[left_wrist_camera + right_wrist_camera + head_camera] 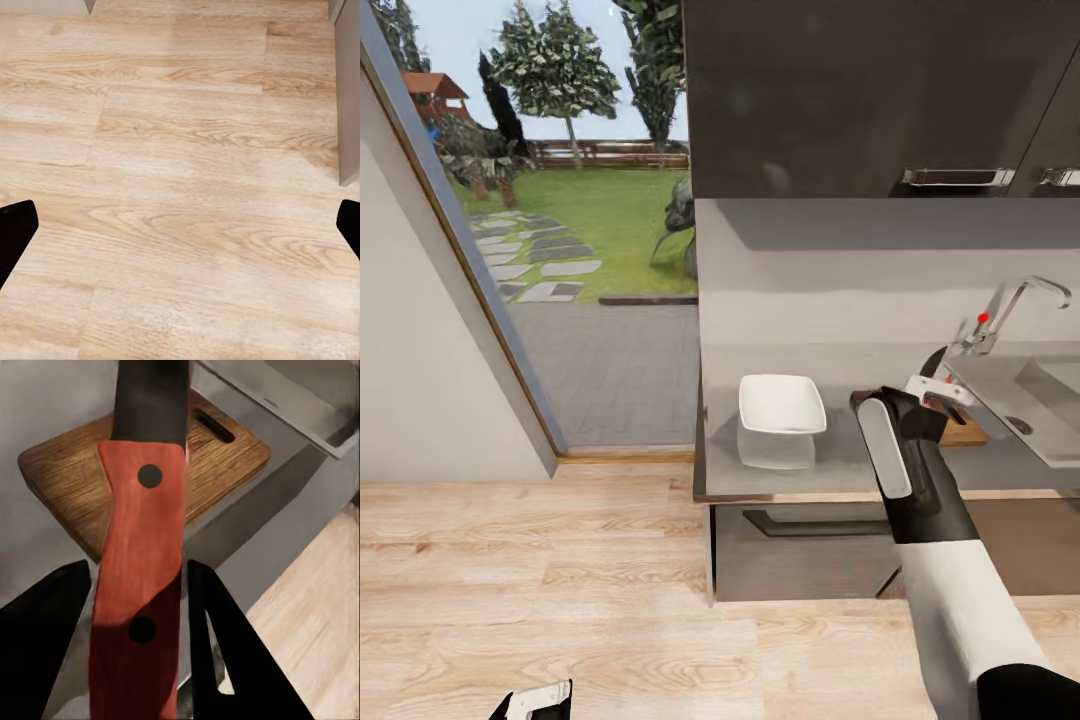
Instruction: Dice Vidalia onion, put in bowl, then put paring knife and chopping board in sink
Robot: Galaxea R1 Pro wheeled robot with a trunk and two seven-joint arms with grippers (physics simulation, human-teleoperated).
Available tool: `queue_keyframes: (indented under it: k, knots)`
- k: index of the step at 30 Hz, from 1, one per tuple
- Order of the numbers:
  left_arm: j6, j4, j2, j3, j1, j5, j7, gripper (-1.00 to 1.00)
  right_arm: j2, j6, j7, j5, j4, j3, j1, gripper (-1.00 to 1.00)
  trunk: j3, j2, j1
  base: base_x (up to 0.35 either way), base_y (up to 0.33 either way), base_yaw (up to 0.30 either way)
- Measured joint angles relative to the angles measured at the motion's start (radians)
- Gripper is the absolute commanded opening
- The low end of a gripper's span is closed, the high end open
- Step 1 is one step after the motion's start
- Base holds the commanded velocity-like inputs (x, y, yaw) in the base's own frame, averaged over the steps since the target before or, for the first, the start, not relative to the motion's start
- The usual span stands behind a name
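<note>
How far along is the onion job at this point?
In hand: the right gripper holds the paring knife above the chopping board, which lies bare on the countertop. The bowl looks empty, so nothing looks finished. Left: dicing, filling the bowl, then knife and board into the sink. The left gripper hangs over the floor.
</note>
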Motion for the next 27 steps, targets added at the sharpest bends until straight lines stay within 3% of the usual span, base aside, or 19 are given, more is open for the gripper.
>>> queue_keyframes:
  k: [3,6,11,16,19,21,25,27]
  knots:
    - [0.0,0.0,0.0,0.0,0.0,0.0,0.0,1.0,-0.053,0.086,0.002,0.001,-0.065,0.011,0.0,-1.0,0.0,0.0,0.0,0.0,0.0,0.0]
    - [0.0,0.0,0.0,0.0,0.0,0.0,0.0,1.0,-0.095,0.117,0.004,0.001,-0.086,0.043,0.0,-1.0,0.0,0.0,0.0,0.0,0.0,0.0]
    - [0.0,0.0,-0.001,-0.001,0.0,0.0,-0.001,1.0,-0.186,0.131,0.006,0.001,-0.096,0.153,0.0,-1.0,0.0,0.0,0.0,0.0,0.0,0.0]
    - [0.0,0.0,-0.001,-0.001,0.0,-0.001,0.0,1.0,-0.229,0.135,0.007,0.007,-0.099,0.247,-0.001,-1.0,0.0,0.0,0.0,0.0,0.0,0.0]
    - [0.0,0.0,-0.001,-0.001,0.0,0.0,-0.001,1.0,-0.255,0.137,0.007,0.067,-0.1,0.317,-0.002,-1.0,0.0,0.0,0.0,0.0,0.0,0.0]
    - [0.0,0.0,-0.001,-0.001,0.0,0.0,-0.001,1.0,-0.273,0.137,0.008,0.134,-0.099,0.364,-0.002,-1.0,0.0,0.0,0.0,0.0,0.0,0.0]
    - [0.001,0.0,-0.001,0.0,0.0,0.0,-0.001,1.0,-0.295,0.137,0.079,0.298,-0.099,0.487,-0.003,-1.0,0.0,0.0,0.0,0.0,0.0,0.0]
    - [0.001,0.0,-0.001,0.0,0.0,0.0,0.0,1.0,-0.304,0.138,0.137,0.375,-0.099,0.515,-0.003,-1.0,0.0,0.0,0.0,0.0,0.0,0.0]
